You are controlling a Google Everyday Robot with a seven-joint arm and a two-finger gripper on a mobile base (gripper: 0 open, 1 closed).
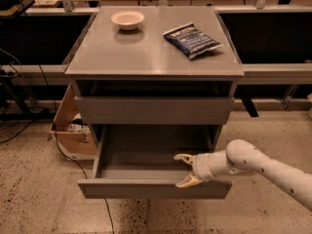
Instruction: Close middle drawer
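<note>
Currently the middle drawer [146, 189] is standing pulled well out of the grey cabinet [78, 89], its plain flat front hanging forward over the speckled floor [44, 199] and its shallow grey interior lying open to view. The gripper [185, 169] is sitting at the right front corner of that drawer, coming in from the right on the end of the white arm [263, 167]. Its jaws are spread apart and gripping nothing: the upper finger is pointing left over the drawer's interior, while the lower finger is lying at the top edge of the drawer front; whether it is touching that edge cannot be told. Above the open drawer, another grey drawer front [153, 110] is sitting nearly flush with the cabinet. On the cabinet's top surface [146, 57], a small white bowl [127, 19] is resting near the back left, and a dark blue snack bag [191, 39] is lying toward the back right, well apart from it. Left of the cabinet, an open cardboard box [68, 126] is sitting on the floor.
</note>
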